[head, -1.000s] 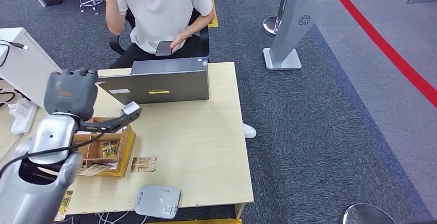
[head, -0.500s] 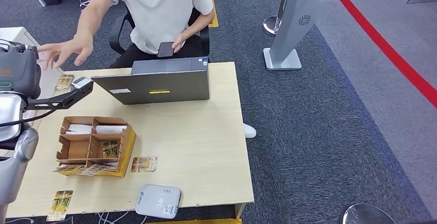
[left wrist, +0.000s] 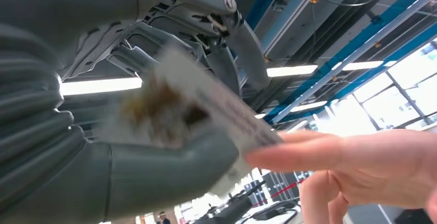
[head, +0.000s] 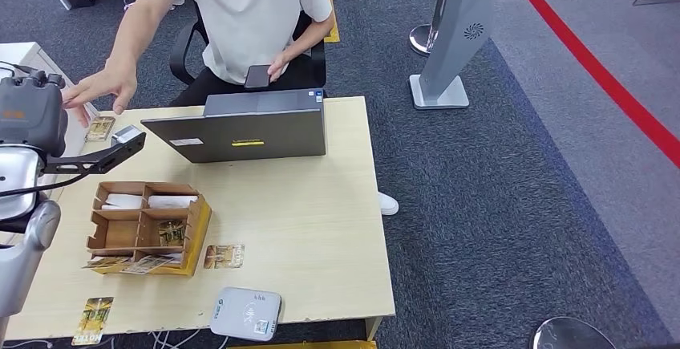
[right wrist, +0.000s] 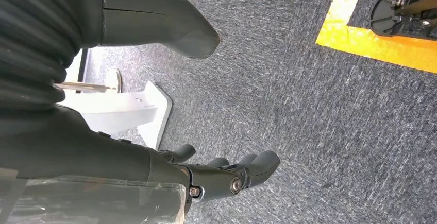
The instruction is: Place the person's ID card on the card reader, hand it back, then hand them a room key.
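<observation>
1. While the left hand (left wrist: 154,131) is reaching out toward the person at about 11 o'clock of the table (head: 321,229), it's pinching a card (left wrist: 206,105) between the thick thumb and the darker fingers. Pretty blurry in the left wrist view, so I can't tell if it's the ID or a room key, though the gold-brown print looks like the hotel-style cards.
2. The person's hand (left wrist: 360,162) is coming in with fingertips right at the card's free edge, maybe touching, hard to say. In the head view that hand (head: 100,88) is hovering just over the card (head: 100,128).
3. The right hand (right wrist: 227,175) is hanging by the floor, fingers loosely curled, holding nothing.
4. Handling guess: the card is thin, light, stiff plastic, and slick. I'd grip the flat faces near one short end, leaving the other end free for the person.
5. Spare cards are sitting in the cardboard organizer (head: 144,225); the card reader (head: 246,314) is at the table's 6 o'clock edge, and the laptop (head: 244,128) is at 12.
</observation>
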You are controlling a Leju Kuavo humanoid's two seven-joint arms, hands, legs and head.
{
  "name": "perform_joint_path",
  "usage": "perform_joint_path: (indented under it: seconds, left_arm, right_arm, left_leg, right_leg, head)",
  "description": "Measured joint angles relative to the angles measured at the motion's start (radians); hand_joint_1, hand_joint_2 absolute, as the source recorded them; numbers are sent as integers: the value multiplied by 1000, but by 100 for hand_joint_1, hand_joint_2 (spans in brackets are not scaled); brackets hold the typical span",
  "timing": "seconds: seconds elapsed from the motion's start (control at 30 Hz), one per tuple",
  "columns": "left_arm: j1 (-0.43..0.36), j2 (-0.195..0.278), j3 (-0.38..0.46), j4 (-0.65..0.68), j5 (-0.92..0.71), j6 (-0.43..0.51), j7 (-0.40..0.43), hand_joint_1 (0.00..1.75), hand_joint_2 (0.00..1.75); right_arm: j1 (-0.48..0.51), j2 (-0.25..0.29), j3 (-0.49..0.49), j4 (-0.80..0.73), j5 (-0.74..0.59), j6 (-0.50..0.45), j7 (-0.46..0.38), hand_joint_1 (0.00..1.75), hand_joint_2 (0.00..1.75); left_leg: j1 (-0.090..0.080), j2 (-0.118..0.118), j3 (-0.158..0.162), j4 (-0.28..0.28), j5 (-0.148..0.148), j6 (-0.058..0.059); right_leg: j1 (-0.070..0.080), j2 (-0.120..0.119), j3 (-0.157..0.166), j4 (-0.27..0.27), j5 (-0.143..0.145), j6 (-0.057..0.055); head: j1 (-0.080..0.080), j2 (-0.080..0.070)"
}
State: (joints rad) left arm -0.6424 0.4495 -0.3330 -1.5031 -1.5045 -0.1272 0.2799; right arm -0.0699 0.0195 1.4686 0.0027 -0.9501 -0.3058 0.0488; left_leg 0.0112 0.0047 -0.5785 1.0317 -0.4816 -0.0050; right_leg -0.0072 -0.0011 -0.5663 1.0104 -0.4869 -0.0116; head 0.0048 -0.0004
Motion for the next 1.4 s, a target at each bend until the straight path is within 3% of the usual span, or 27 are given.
perform_joint_path:
  seconds: [0.53, 0.73, 0.87, 1.0, 1.17, 1.4]
  left_arm:
    - [27, -29, -5, -43, 0, -2, -7, 0, 175]
    - [54, -55, -4, -72, 0, -4, -56, 0, 175]
    - [150, -105, -7, -178, 2, -18, -137, 0, 175]
    - [289, -134, -59, -311, 4, -22, -164, 0, 175]
    - [433, -118, -165, -423, 6, 13, -158, 0, 175]
    - [534, -71, -200, -477, 12, 41, -151, 0, 175]
  right_arm:
    - [0, 0, 5, 0, -15, -2, 0, 0, 175]
    - [1, 0, 5, 0, -28, -7, -1, 0, 175]
    - [3, 2, 5, 0, -63, -16, 1, 0, 175]
    - [10, 8, 4, 0, -98, -27, 4, 0, 175]
    - [18, 14, -2, 0, -126, -34, 0, 0, 175]
    - [24, 17, -4, 0, -132, -37, -2, 0, 175]
  left_leg:
    - [0, 0, 0, 0, 0, 0]
    - [0, 0, 0, 0, 0, 0]
    - [-1, 1, 0, 0, -1, 0]
    - [-1, 2, 0, 0, -3, 1]
    - [-1, 2, -1, 0, -3, 1]
    - [0, 1, -1, -1, -3, 1]
  right_leg:
    - [0, 0, 0, 0, 0, 0]
    - [0, 0, 0, 0, 0, 0]
    - [-1, 0, 0, -1, 0, 0]
    - [-1, 2, 0, -1, -1, 1]
    - [-1, 2, -1, -1, -1, 1]
    - [0, 1, -1, -1, -1, 1]
  head:
    - [0, 0]
    - [0, 0]
    - [0, 0]
    - [0, 0]
    - [0, 0]
    - [0, 0]
